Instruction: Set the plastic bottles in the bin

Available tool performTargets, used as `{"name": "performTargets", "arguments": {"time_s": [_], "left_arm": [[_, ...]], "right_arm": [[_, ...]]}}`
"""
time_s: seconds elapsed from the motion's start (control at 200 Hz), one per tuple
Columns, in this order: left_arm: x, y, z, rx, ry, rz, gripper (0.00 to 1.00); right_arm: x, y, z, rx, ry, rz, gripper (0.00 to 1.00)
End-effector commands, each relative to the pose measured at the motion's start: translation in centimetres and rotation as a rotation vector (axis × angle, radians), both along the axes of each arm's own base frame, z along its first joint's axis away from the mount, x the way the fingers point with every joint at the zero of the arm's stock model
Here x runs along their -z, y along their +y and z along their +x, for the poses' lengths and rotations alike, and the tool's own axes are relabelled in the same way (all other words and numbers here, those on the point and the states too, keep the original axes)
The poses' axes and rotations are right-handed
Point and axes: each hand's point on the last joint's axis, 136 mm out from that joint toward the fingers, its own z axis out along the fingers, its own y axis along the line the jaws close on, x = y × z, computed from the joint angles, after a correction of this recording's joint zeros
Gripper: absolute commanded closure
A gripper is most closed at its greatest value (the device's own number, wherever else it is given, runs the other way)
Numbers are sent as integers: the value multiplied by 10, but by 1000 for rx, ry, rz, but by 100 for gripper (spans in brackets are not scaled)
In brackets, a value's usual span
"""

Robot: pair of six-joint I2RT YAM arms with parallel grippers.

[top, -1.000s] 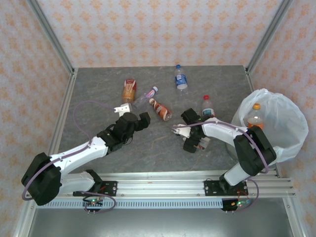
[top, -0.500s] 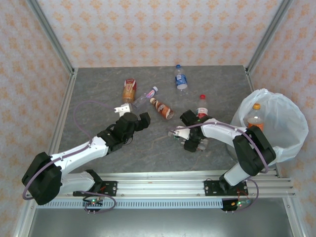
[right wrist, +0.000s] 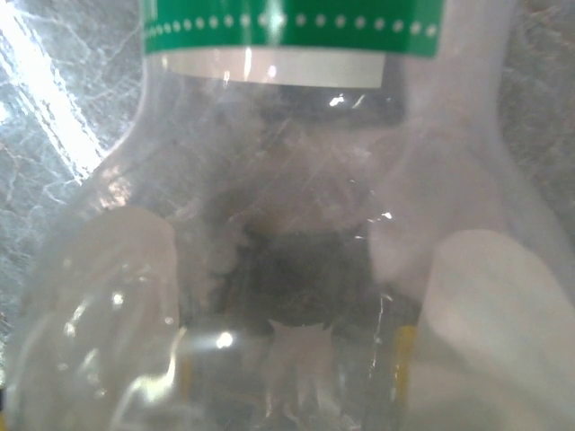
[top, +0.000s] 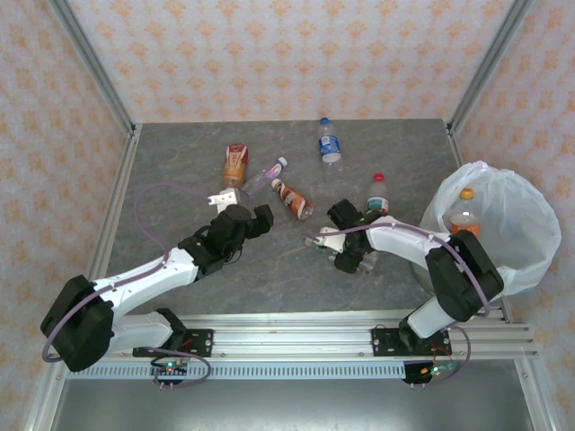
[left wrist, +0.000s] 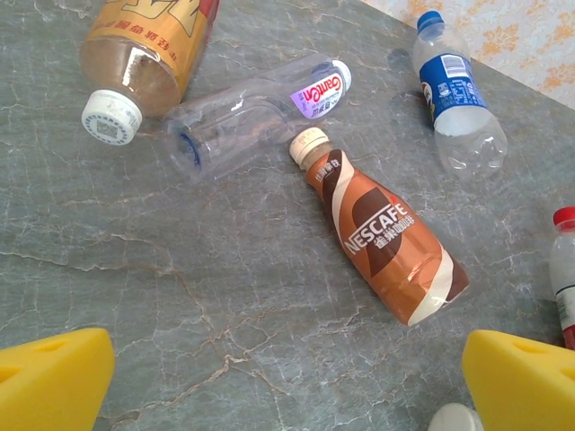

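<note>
My right gripper [right wrist: 296, 269] is shut on a clear plastic bottle with a green label [right wrist: 287, 117]; its pads show blurred through the plastic on both sides. From above, that gripper [top: 346, 252] is low over the table, left of the bin [top: 530, 260]. My left gripper [left wrist: 287, 386] is open over bare table, with its yellow fingertips [left wrist: 54, 382] wide apart, just short of a brown Nescafe bottle [left wrist: 382, 238]. Beyond lie a clear purple-label bottle [left wrist: 243, 117], a brown tea bottle [left wrist: 148, 54] and a blue-label bottle [left wrist: 454, 94].
A red-capped bottle [top: 377, 193] sits right behind my right gripper. The bag-lined bin holds an orange-capped bottle [top: 463, 211]. Metal frame posts and patterned walls close in the grey marbled table [top: 180, 153]. My left gripper [top: 260, 215] is near the table's middle.
My right gripper's jaws have closed onto the clear green-label bottle and shifted slightly left. The red-capped bottle wobbled and settled back. My left arm has stayed still.
</note>
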Motion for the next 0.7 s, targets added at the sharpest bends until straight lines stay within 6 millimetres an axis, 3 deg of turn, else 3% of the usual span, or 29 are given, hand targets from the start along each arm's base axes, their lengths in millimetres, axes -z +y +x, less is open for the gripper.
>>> {"name": "performTargets", "arguments": {"time_s": [0.0,0.27,0.485,0.696], "left_arm": [[0,9,4,-49,-2,19,0],[0,8,6,-56,0,14,0],[0,2,8,-43,10,0,0],[-1,-4,11,-28,15,-14,0]], "right_arm": [[-19,5,10,14,-74,28,50],[-55,12,14,18,-178,132,52],[-98,26,15,-2,-291,282,53],[-183,41,36,88,-605,586,59]]}}
